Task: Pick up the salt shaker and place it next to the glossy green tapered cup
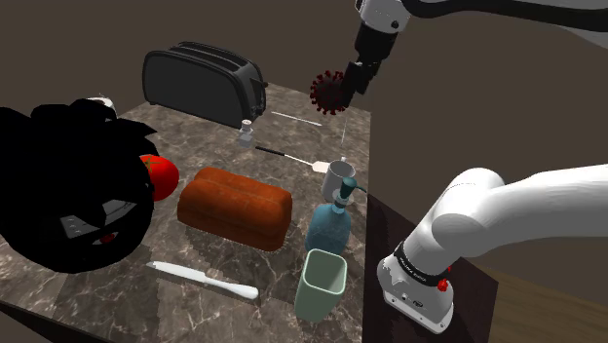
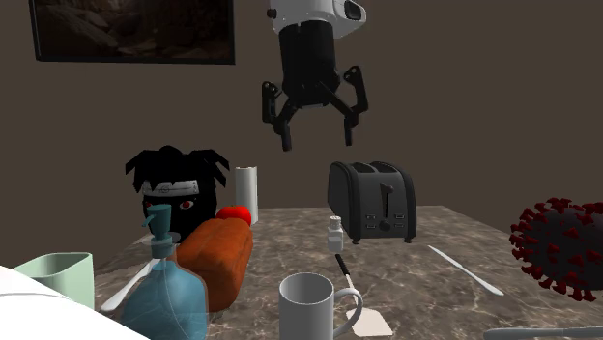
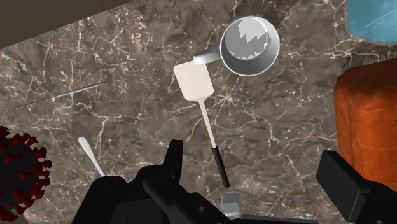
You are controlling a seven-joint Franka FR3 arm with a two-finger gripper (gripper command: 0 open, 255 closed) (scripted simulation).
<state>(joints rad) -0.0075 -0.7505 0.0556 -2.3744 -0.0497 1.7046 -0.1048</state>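
Jaws wide apart, empty, high, not yet over salt shaker — spatula just beside it, toaster near

Dim, even lighting throughout: the walls and the marble tabletop render in muted brown, with only faint, soft shadows beneath the objects. The white arm is the brightest surface, and a pale sheen marks the top of the black toaster.

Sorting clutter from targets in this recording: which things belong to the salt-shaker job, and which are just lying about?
Job: salt shaker, green cup, open tool.
Lying about: toaster, bread loaf, white mug, blue bottle, spatula, white knife, spiky red ball, black plush head.
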